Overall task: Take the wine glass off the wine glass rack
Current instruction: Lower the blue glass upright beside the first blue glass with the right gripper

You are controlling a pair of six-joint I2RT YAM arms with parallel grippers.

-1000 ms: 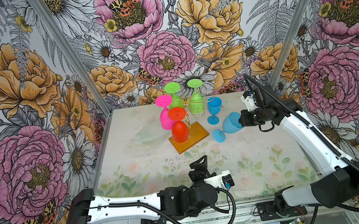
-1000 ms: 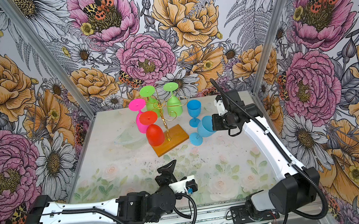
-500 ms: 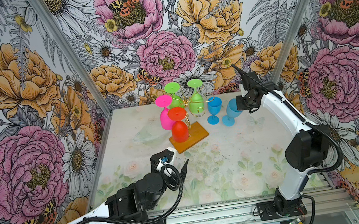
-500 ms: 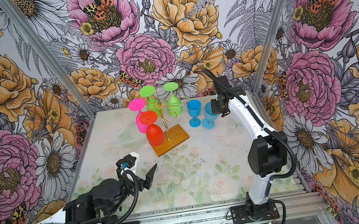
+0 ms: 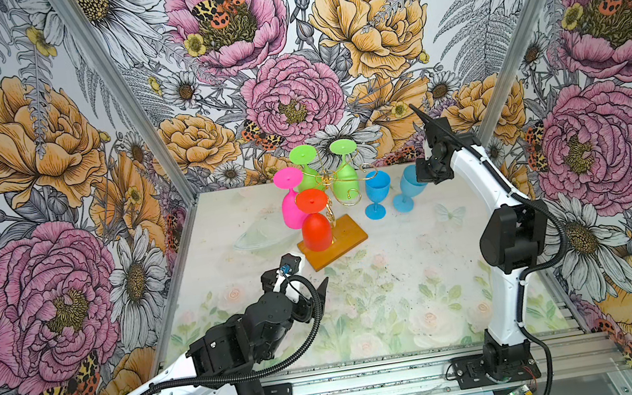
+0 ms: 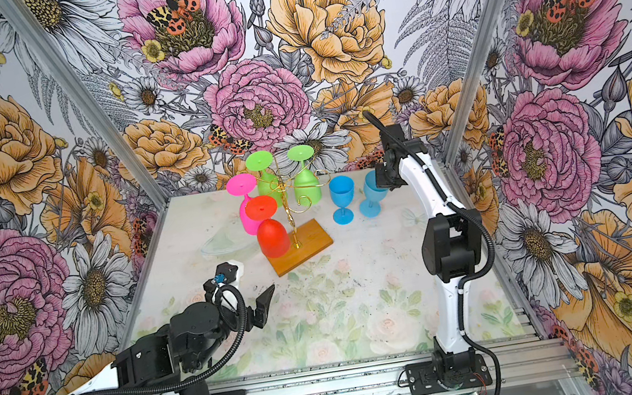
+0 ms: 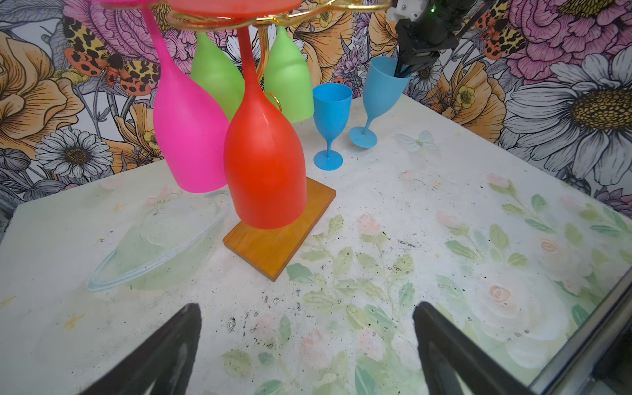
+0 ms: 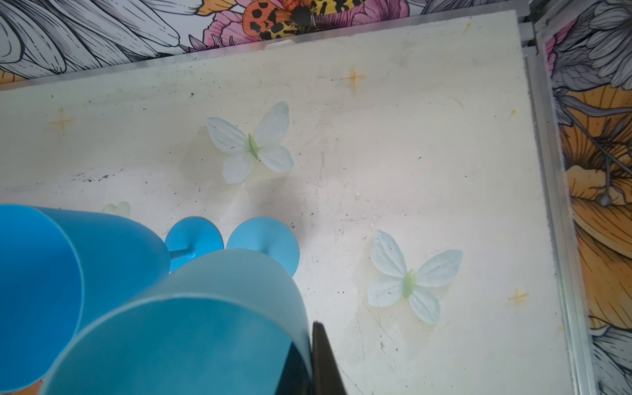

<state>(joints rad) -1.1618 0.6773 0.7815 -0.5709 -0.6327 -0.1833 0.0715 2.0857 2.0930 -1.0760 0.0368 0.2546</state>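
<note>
The right gripper (image 5: 422, 178) is pinching the tilted blue wine glass (image 5: 409, 189) by its rim, its foot seemingly touching the table (image 5: 401, 279), just right of the wine glass rack (image 5: 347, 238). The left gripper (image 7: 306, 307) is hovering wide open before the rack.

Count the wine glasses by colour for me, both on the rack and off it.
Green glasses: 2, on the rack
Pink glass: 1, on the rack
Red glass: 1, on the rack
Blue glasses: 2, off the rack
Total: 6
</note>
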